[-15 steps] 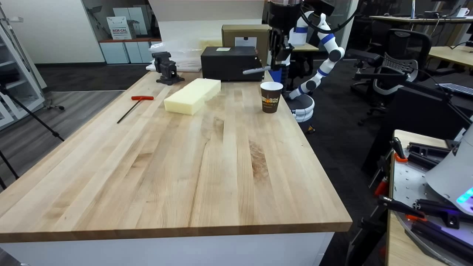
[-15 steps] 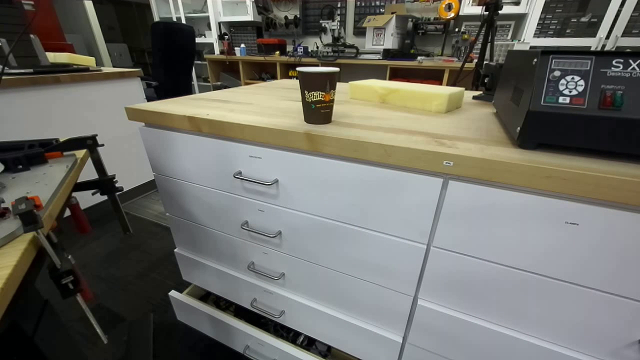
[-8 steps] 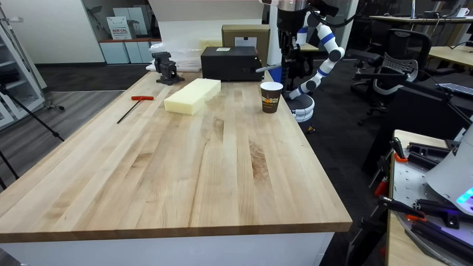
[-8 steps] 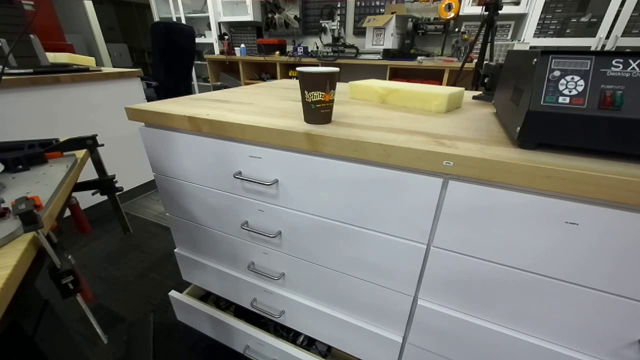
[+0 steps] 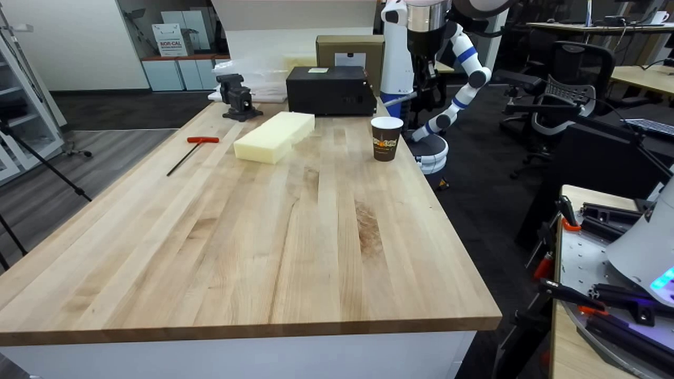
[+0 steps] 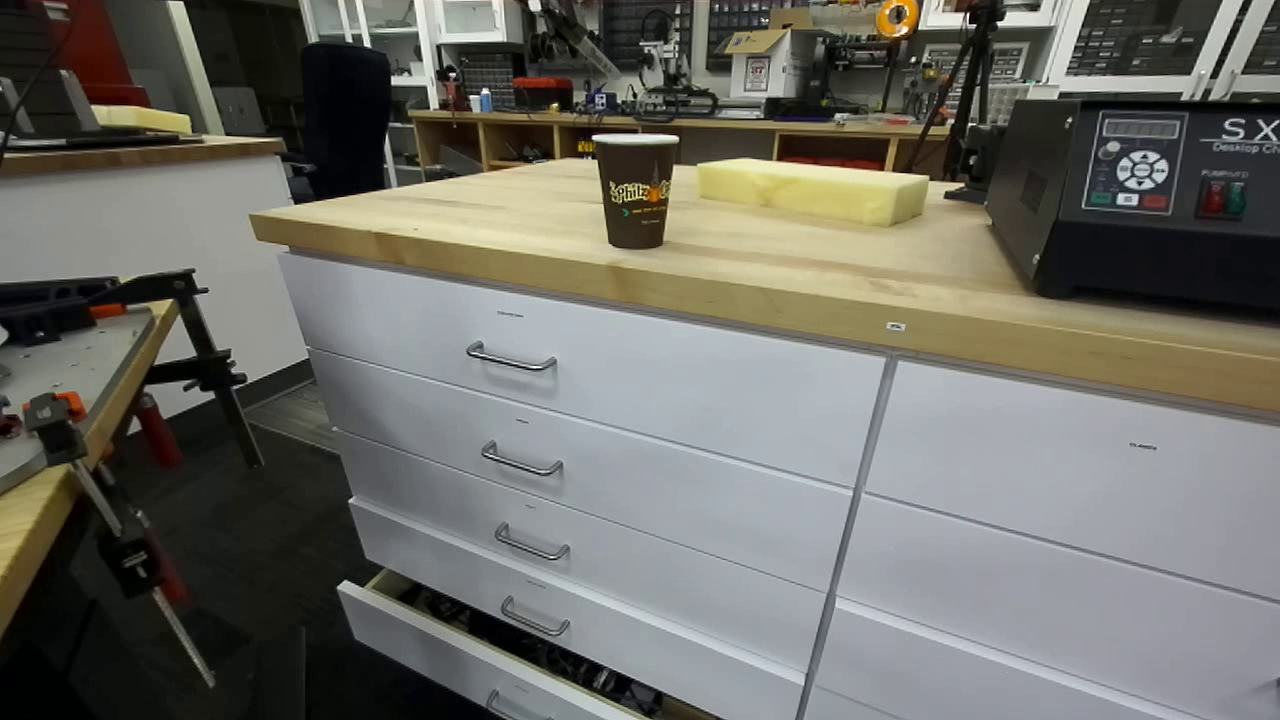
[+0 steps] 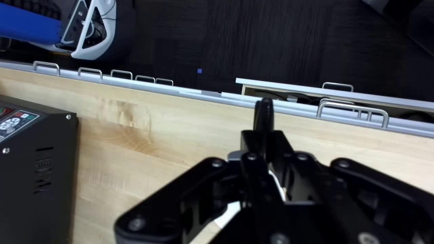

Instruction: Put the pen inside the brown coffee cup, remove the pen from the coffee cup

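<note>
Pen point(image 5: 400, 99) looks slim, straight and grey.

In an exterior view, bare wood spans the near half of the tabletop point(image 5: 316, 252). Beyond, an open lane runs between a yellow foam block point(image 5: 273, 136) and the brown coffee cup point(image 5: 386, 139), upright near the right edge; a black box point(image 5: 329, 92) closes its far end. Clearance from gripper point(image 7: 263, 106) to cup is hard to judge.

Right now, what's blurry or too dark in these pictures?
Wrist view: the gripper looks black and soft up close, the floor very dark; in an exterior view, the cup is fairly sharp, the open drawer dim inside.
</note>
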Tool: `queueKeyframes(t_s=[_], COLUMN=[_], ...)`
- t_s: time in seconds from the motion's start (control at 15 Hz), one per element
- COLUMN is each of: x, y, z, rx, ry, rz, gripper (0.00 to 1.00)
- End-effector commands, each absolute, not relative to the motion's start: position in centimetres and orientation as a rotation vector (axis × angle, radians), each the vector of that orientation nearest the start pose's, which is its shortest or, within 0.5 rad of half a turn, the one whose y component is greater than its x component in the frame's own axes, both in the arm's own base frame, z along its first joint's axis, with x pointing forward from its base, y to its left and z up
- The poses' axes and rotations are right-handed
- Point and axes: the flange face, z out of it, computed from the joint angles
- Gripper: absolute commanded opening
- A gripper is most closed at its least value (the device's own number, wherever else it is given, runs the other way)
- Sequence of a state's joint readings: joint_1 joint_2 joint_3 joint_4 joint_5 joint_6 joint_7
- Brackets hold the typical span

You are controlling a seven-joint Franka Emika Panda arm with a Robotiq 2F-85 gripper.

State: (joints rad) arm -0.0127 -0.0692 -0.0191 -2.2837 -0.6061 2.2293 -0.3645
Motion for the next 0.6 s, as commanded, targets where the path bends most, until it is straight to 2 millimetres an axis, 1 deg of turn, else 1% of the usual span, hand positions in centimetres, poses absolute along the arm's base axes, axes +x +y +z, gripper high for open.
queueKeyframes(t_s=[0.0, 0.33, 0.53], x=[50.5, 50.9, 51.3], y=[-4.2, -3.5, -2.8], z=[37.0, 34.4, 33.4], rx=[-3.426, -3.401, -3.381], ry=[-1.251, -1.318, -1.345], rz=[0.255, 0.335, 0.343], gripper=[0.04, 0.04, 0.04])
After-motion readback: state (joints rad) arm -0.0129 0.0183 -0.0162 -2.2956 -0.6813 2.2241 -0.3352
